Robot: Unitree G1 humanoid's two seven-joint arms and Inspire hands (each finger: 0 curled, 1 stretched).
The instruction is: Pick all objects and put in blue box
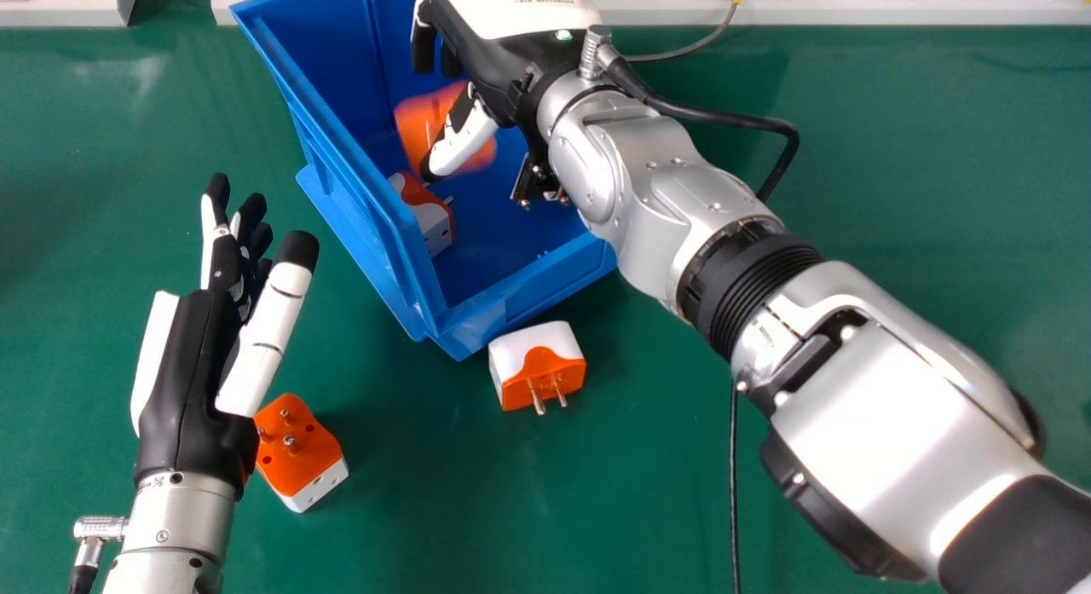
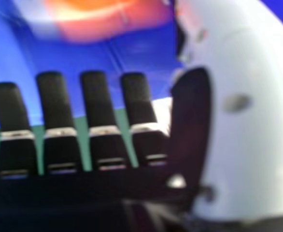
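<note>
Right hand point(image 1: 503, 74) is opening over the blue box point(image 1: 341, 164), probably so that orange adapter point(image 1: 413, 121) drops inside, with left hand point(image 1: 200, 364) relaxed outside its left edge.

- Four orange-and-white plug adapters point(image 1: 522, 362), counting the blurred one;
- One blue, open-topped box point(image 1: 522, 297);
- One green counter point(image 1: 631, 492);
</note>
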